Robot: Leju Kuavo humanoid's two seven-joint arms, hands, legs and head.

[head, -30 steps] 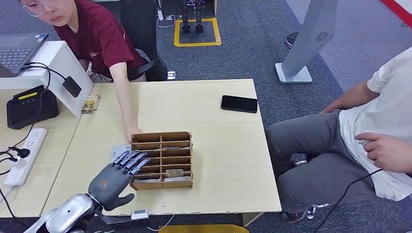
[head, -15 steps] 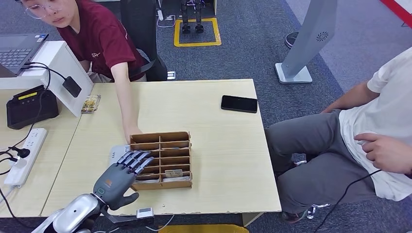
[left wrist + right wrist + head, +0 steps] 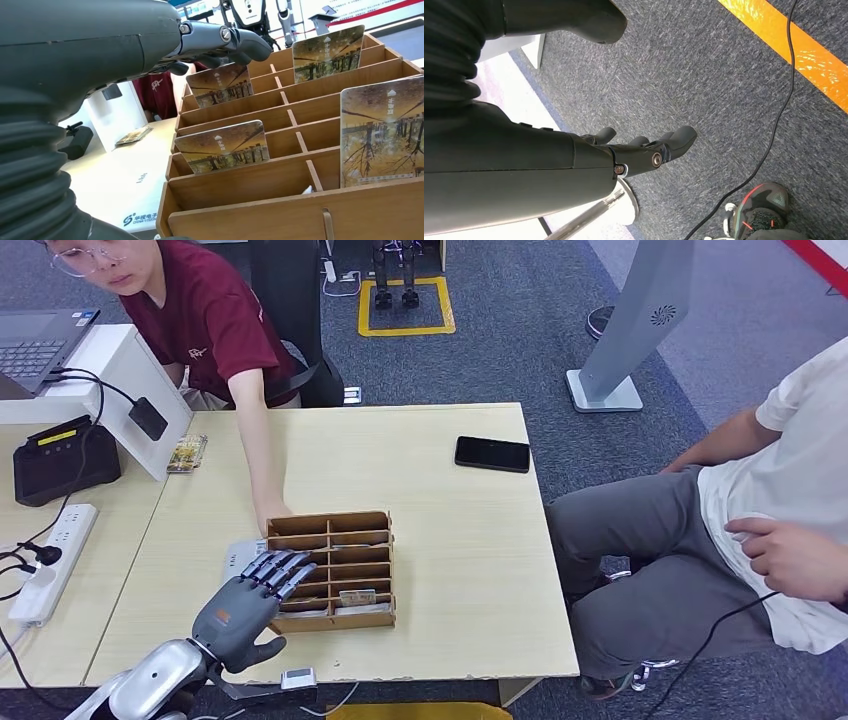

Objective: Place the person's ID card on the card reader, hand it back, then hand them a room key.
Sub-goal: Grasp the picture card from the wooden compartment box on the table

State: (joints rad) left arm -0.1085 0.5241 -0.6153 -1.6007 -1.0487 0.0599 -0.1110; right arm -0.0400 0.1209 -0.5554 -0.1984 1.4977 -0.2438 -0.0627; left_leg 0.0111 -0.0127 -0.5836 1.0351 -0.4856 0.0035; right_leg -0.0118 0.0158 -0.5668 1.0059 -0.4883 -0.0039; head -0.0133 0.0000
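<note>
The robot's grey left hand point(image 3: 245, 608) hovers with fingers spread, holding nothing, at the near left edge of the brown wooden slotted card box point(image 3: 343, 568) on the pale wooden counter point(image 3: 460, 540). Scenic room key cards point(image 3: 222, 146) stand in its slots (several). A person's hand point(image 3: 272, 516) touches the box's far corner. The right hand point(image 3: 644, 150) hangs over grey carpet, fingers loose, grasping nothing.

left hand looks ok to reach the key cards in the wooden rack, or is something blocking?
Probably yes. The left hand hovers open at the near left side of the wooden rack, fingers over its slots. The key cards stand upright with their top edges exposed. The person's hand rests at the rack's far left corner, touching it.
</note>
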